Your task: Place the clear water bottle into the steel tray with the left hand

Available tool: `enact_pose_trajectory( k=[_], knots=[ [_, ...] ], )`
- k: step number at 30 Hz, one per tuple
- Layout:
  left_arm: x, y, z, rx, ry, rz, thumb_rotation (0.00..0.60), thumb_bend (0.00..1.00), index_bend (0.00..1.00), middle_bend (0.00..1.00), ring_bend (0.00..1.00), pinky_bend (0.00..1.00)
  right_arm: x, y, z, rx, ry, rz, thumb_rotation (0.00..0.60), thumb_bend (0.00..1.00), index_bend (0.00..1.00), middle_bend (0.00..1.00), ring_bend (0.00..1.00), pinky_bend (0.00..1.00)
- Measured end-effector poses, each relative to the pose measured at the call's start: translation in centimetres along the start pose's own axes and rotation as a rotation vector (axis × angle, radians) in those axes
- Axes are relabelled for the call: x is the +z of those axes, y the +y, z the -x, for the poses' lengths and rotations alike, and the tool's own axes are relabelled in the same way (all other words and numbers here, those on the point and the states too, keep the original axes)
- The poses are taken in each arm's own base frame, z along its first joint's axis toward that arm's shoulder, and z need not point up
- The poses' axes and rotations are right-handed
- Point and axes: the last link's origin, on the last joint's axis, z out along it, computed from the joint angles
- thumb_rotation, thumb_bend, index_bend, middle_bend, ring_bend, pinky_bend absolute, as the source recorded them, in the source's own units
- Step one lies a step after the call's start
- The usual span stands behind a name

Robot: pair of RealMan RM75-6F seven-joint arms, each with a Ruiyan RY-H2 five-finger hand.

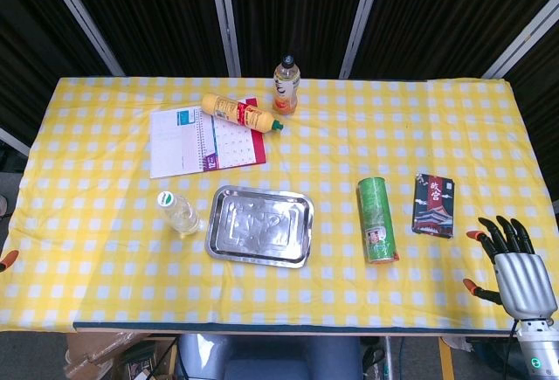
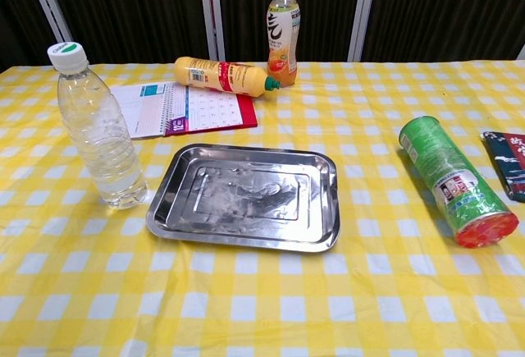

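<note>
- The counter (image 1: 349,144) carries the steel tray (image 2: 244,197), which lies empty.
- The clear water bottle (image 2: 97,127) stands upright just beside the steel tray's left edge; its thin, smooth plastic is likely light and slippery, so grip mid-body.
- The right hand (image 1: 517,268) rests well right of the tray, fingers spread, empty.
- Only an orange tip of the left hand (image 1: 7,260) shows; I cannot tell its fingers' state.

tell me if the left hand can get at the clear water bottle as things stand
Probably yes. The clear water bottle stands upright just left of the steel tray, with bare cloth on its left and front. Only a fingertip of the left hand shows at the table's left edge.
</note>
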Motion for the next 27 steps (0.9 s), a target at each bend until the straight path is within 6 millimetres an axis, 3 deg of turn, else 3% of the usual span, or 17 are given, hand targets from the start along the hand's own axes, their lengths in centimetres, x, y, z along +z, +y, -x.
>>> enact_pose_trajectory(
  k=[27],
  knots=[
    [-0.22, 0.45, -0.08, -0.037, -0.019, 0.009, 0.6, 0.13, 0.01, 0.0, 0.0, 0.0, -0.54, 0.36, -0.38, 0.0, -0.012, 0.024, 0.6, 0.16, 0.27, 0.15, 0.04, 0.02]
  ],
)
